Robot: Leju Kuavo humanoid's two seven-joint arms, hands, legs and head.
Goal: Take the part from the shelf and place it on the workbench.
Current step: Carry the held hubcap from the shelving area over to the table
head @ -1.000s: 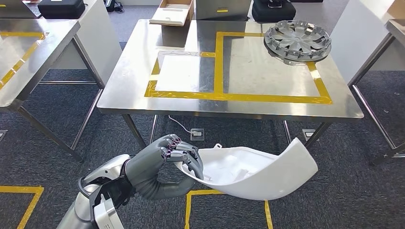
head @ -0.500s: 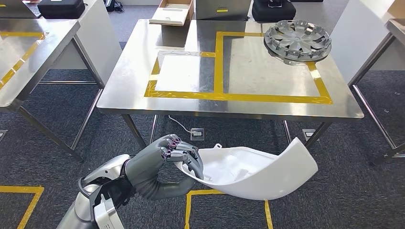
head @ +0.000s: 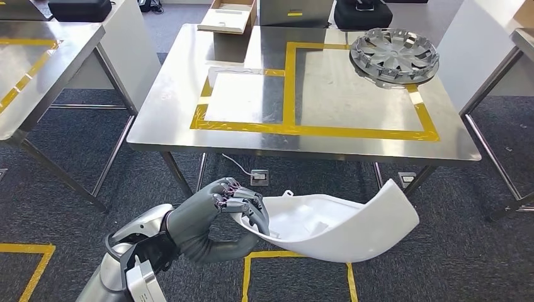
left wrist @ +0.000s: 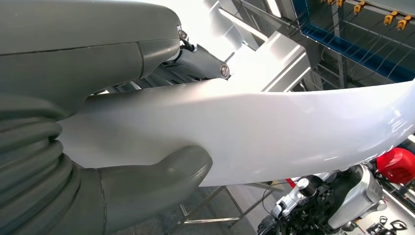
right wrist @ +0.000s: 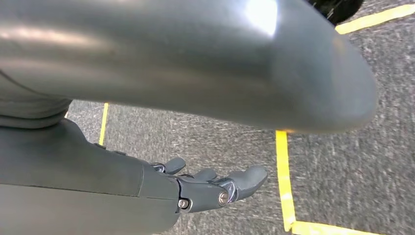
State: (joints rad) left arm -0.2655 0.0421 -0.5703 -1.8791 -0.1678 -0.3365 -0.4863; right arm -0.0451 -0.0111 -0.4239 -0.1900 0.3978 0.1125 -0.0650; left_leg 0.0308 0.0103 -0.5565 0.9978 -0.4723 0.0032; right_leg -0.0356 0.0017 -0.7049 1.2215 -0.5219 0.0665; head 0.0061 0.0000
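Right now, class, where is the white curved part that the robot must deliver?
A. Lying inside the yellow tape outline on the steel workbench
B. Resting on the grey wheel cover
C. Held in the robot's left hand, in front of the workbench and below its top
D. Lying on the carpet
C: the left hand grips one end of the white curved part with its fingers, short of the workbench.

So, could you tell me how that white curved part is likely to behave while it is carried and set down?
The white part is probably stiff: gripped at one end by the left hand, it juts out without visible sag. Its glossy surface in the left wrist view suggests it could slip. The curved underside may rock on the steel workbench.
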